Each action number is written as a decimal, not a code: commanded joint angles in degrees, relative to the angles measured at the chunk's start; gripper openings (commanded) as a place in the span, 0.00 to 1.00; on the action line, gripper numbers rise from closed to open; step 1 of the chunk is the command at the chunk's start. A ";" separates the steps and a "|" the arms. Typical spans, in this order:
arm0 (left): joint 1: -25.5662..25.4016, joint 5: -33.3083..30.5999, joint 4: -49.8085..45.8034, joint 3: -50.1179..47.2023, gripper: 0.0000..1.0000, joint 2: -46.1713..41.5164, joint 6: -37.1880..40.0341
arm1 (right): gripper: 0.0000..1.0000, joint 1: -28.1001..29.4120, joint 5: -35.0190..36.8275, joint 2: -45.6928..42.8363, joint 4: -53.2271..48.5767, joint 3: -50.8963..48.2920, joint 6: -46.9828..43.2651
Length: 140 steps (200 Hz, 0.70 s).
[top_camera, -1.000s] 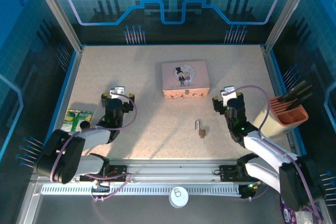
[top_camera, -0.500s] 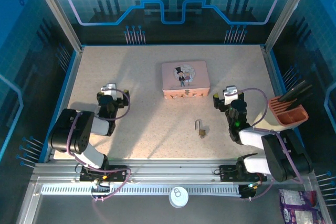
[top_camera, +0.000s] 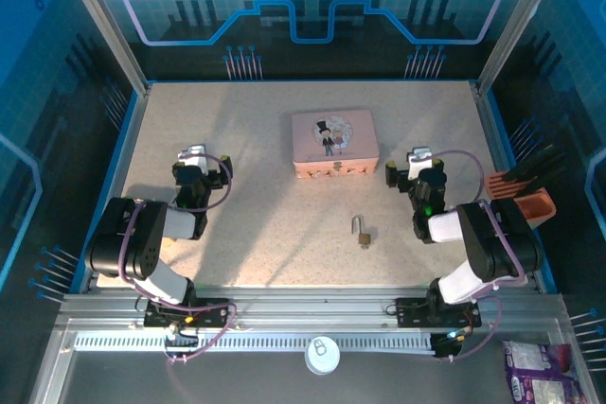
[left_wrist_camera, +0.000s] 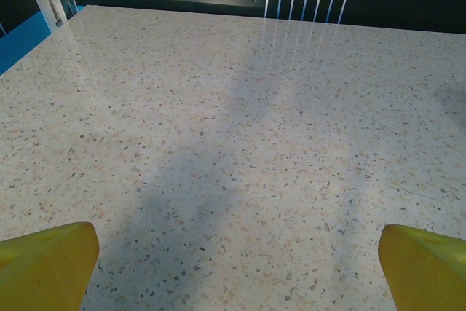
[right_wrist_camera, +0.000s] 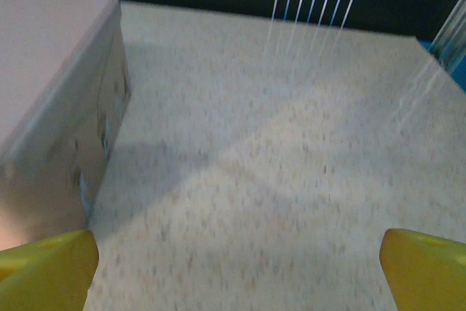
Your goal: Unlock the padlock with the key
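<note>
The padlock (top_camera: 363, 231), tiny and brass with a thin silver shackle, lies on the speckled table in front of the pink tin, between the two arms and nearer the right one. The key is hidden or too small to make out. My left gripper (top_camera: 201, 167) hovers low at the table's left side, open, its yellow fingertips (left_wrist_camera: 44, 264) wide apart over bare table (left_wrist_camera: 233, 143). To the upper right of the padlock, my right gripper (top_camera: 414, 171) is open too, and its fingertips (right_wrist_camera: 426, 267) have nothing between them. Both arms are folded back near their bases.
The pink tin (top_camera: 333, 142) with a cartoon couple stands at mid-table, and its side (right_wrist_camera: 51, 107) is close on the left in the right wrist view. An orange holder (top_camera: 525, 203) with dark tools stands at the right edge. A white round cap (top_camera: 322, 355) lies on the front rail.
Both arms have folded back toward their bases, first the left, then the right. The right gripper's jaws have spread wider. The padlock has not moved.
</note>
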 commanded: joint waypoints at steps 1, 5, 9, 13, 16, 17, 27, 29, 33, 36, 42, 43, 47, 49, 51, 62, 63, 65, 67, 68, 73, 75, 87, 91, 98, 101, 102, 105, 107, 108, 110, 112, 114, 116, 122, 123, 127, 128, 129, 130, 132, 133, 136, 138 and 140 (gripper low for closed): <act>0.48 0.59 -0.26 0.21 0.99 -0.72 -0.60 | 0.99 -1.23 1.28 -0.83 -3.74 1.78 1.84; 0.44 0.59 -0.15 0.21 0.99 -0.60 -0.63 | 1.00 -1.15 1.43 -0.36 -2.53 1.56 1.48; 0.42 0.59 -0.18 0.21 0.99 -0.65 -0.59 | 1.00 -1.12 1.49 -0.23 -1.77 1.44 1.29; 0.44 0.59 -0.11 0.21 0.99 -0.65 -0.63 | 1.00 -1.14 1.44 -0.50 -2.40 1.53 1.42; 0.44 0.70 -0.24 0.26 0.99 -0.58 -0.60 | 1.00 -1.16 1.39 -0.71 -3.10 1.65 1.66; 0.44 0.69 -0.25 0.28 0.99 -0.61 -0.59 | 1.00 -1.16 1.38 -0.73 -3.20 1.62 1.70; 0.44 0.72 -0.37 0.38 0.99 -0.68 -0.50 | 1.00 -1.15 1.37 -0.32 -1.88 1.46 1.29; 0.44 0.69 -0.40 0.38 0.99 -0.67 -0.48 | 1.00 -1.14 1.37 -0.38 -1.96 1.49 1.24; 0.44 0.68 -0.39 0.38 0.99 -0.66 -0.58 | 1.00 -1.15 1.21 -0.54 -2.60 1.62 1.22; 0.44 0.75 -0.43 0.38 0.99 -0.71 -0.51 | 1.00 -1.16 1.12 -0.57 -2.95 1.68 1.30; 0.44 0.74 -0.45 0.38 0.99 -0.64 -0.48 | 1.00 -1.16 1.11 -0.37 -2.37 1.51 1.25; 0.44 0.71 -0.40 0.38 0.99 -0.68 -0.49 | 1.00 -1.16 1.11 -0.34 -2.22 1.51 1.23; 0.44 0.68 -0.42 0.38 0.99 -0.63 -0.50 | 1.00 -1.08 1.11 -0.38 -2.21 1.59 1.18; 0.44 0.68 -0.43 0.38 0.99 -0.57 -0.48 | 1.00 -1.10 1.08 -0.39 -2.40 1.59 1.17; 0.44 0.68 -0.39 0.38 0.99 -0.60 -0.50 | 1.00 -1.08 1.10 -0.46 -2.60 1.59 1.16; 0.44 0.70 -0.39 0.38 0.99 -0.69 -0.49 | 1.00 -1.07 1.11 -0.38 -2.27 1.55 1.10; 0.48 0.69 -0.37 0.38 0.99 -0.70 -0.50 | 1.00 -1.07 1.11 -0.39 -2.26 1.57 1.07; 0.45 0.72 -0.40 0.40 0.99 -0.65 -0.50 | 1.00 -0.98 1.11 -0.39 -2.39 1.58 1.05; 0.44 0.71 -0.43 0.39 0.99 -0.68 -0.50 | 1.00 -0.98 1.15 -0.40 -2.55 1.65 1.05; 0.44 0.69 -0.43 0.38 0.99 -0.70 -0.55 | 1.00 -0.94 1.13 -0.40 -2.58 1.71 1.04; 0.44 0.68 -0.44 0.38 0.99 -0.68 -0.46 | 1.00 -0.94 1.07 -0.40 -2.56 1.60 1.06; 0.42 0.68 -0.44 0.38 0.99 -0.62 -0.49 | 1.00 -0.93 1.10 -0.35 -2.44 1.59 1.05; 0.44 0.68 -0.41 0.38 0.99 -0.72 -0.51 | 1.00 -0.92 1.16 -0.35 -2.53 1.60 1.05; 0.47 0.69 -0.39 0.38 0.99 -0.61 -0.46 | 1.00 -0.92 1.11 -0.39 -2.52 1.59 1.04; 0.44 0.70 -0.37 0.38 0.99 -0.61 -0.50 | 1.00 -0.92 1.11 -0.39 -2.51 1.59 1.09; 0.44 0.74 -0.43 0.34 0.99 -0.66 -0.55 | 1.00 -0.98 1.11 -0.42 -2.51 1.55 1.06; 0.44 0.71 -0.43 0.36 0.99 -0.69 -0.48 | 1.00 -0.98 1.11 -0.41 -2.51 1.57 1.10; 0.44 0.68 -0.39 0.38 0.99 -0.70 -0.48 | 1.00 -0.92 1.15 -0.40 -2.48 1.59 1.06; 0.44 0.72 -0.38 0.38 0.99 -0.67 -0.50 | 1.00 -0.92 1.12 -0.40 -2.51 1.59 1.11; 0.44 0.70 -0.41 0.38 0.99 -0.65 -0.45 | 1.00 -0.91 1.11 -0.40 -2.51 1.59 1.12; 0.44 0.68 -0.41 0.38 0.99 -0.68 -0.47 | 1.00 -0.92 1.11 -0.40 -2.52 1.61 1.06; 0.42 0.72 -0.36 0.38 0.99 -0.62 -0.49 | 1.00 -0.93 1.11 -0.40 -2.52 1.57 1.05; 0.43 0.71 -0.42 0.38 0.99 -0.70 -0.43 | 1.00 -0.90 1.15 -0.40 -2.52 1.56 1.04; 0.44 0.68 -0.39 0.40 0.99 -0.63 -0.51 | 1.00 -0.94 1.12 -0.40 -2.50 1.58 1.09; 0.43 0.74 -0.39 0.38 0.99 -0.71 -0.47 | 1.00 -0.98 1.10 -0.40 -2.52 1.61 1.05; 0.39 0.71 -0.37 0.38 0.99 -0.71 -0.53 | 1.00 -0.94 1.11 -0.40 -2.47 1.64 1.09; 0.44 0.68 -0.41 0.42 0.99 -0.70 -0.50 | 1.00 -0.97 1.11 -0.40 -2.50 1.59 1.10; 0.44 0.72 -0.38 0.40 0.99 -0.63 -0.50 | 1.00 -0.93 1.11 -0.40 -2.46 1.59 1.11; 0.44 0.70 -0.36 0.39 0.99 -0.67 -0.50 | 1.00 -0.91 1.11 -0.40 -2.45 1.59 1.12; 0.44 0.69 -0.36 0.39 0.99 -0.70 -0.50 | 1.00 -0.91 1.11 -0.40 -2.48 1.54 1.08; 0.40 0.70 -0.35 0.38 0.99 -0.72 -0.50 | 1.00 -0.97 1.11 -0.40 -2.51 1.51 1.05; 0.42 0.69 -0.35 0.38 0.99 -0.72 -0.55 | 1.00 -0.93 1.11 -0.40 -2.52 1.51 1.05; 0.44 0.68 -0.43 0.38 0.99 -0.61 -0.53 | 1.00 -0.91 1.08 -0.40 -2.49 1.58 1.04; 0.40 0.72 -0.41 0.38 0.99 -0.67 -0.51 | 1.00 -0.97 1.10 -0.40 -2.51 1.58 1.04; 0.43 0.69 -0.41 0.38 0.99 -0.64 -0.48 | 1.00 -0.96 1.10 -0.40 -2.45 1.59 1.11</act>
